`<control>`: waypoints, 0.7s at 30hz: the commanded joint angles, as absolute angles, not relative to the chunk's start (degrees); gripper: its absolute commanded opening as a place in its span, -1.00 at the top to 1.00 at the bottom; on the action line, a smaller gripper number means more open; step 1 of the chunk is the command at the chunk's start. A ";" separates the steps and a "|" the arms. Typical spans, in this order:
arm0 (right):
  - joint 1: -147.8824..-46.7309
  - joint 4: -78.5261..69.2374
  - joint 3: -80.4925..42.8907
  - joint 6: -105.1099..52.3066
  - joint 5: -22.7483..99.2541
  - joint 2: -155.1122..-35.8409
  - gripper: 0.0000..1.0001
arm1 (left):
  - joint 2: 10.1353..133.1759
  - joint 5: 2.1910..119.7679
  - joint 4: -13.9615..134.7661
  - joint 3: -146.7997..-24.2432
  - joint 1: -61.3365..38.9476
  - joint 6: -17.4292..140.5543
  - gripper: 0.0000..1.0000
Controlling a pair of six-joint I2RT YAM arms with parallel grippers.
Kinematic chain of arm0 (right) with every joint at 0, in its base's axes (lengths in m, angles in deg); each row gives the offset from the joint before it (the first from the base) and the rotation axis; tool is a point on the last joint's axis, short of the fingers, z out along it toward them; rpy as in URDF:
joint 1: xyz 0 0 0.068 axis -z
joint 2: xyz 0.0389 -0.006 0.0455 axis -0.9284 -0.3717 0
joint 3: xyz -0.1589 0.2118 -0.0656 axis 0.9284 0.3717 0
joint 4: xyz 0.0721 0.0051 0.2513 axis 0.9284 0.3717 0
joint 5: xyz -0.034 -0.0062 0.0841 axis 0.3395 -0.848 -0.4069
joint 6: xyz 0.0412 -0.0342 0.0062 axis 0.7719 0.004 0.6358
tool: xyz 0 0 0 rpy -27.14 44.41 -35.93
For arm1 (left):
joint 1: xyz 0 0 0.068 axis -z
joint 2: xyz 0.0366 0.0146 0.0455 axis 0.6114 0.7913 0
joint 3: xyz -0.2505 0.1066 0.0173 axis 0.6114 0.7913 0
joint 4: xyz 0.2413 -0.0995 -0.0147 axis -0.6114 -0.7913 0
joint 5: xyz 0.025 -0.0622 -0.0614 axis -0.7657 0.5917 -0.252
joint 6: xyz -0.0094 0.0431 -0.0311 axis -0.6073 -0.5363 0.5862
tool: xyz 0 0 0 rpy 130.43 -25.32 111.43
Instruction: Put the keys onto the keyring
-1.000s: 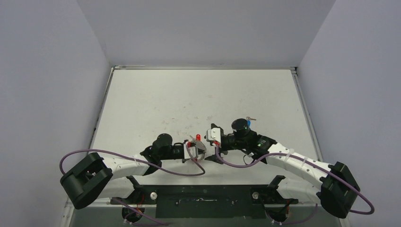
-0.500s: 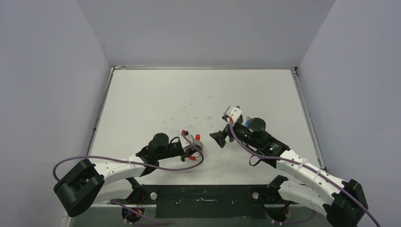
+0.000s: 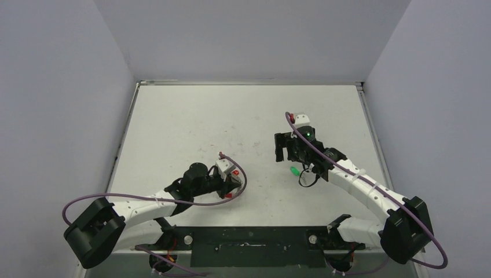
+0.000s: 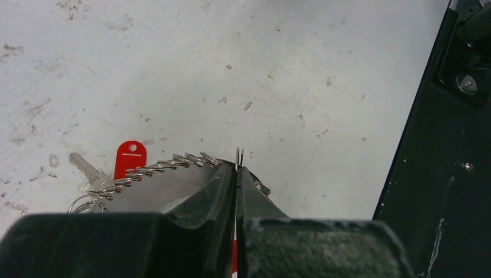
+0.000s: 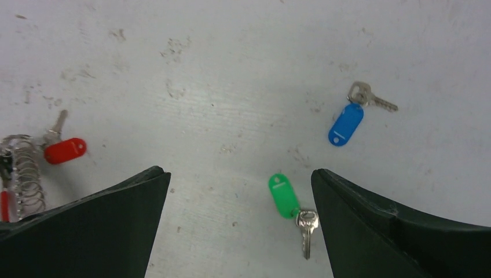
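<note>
Showing blue key point(image 5: 347, 123): right wrist only; overhead: green key point(image 3: 294, 170).

Plain pale grey walls close in on three sides: a back wall point(image 3: 249, 35), a left wall point(image 3: 58, 116) and a right wall point(image 3: 434, 116), all bare and evenly lit, with no hard shadows. Between them lies a white bench point(image 3: 173, 116), its top scuffed and speckled with small dark marks. A thin metal strip point(image 3: 249, 82) edges its far side; a black plate point(image 3: 249, 246) runs along the near edge.
</note>
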State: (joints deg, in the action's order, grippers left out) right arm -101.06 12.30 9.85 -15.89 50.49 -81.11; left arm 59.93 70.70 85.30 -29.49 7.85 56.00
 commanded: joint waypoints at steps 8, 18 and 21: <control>-93.02 20.73 12.65 -1.41 59.40 -80.03 -0.83 | 62.93 68.83 85.68 -32.33 6.78 64.55 1.00; -85.08 21.99 19.50 8.59 54.07 -80.93 -0.27 | 63.57 70.29 91.43 -30.65 6.79 65.08 1.00; -85.12 21.07 20.10 9.36 51.89 -81.63 -0.20 | 63.45 70.38 93.24 -29.87 6.79 65.00 1.00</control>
State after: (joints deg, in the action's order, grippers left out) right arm -85.13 22.75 19.86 6.12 54.91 -81.14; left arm 63.60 69.43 86.77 -30.06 7.15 64.46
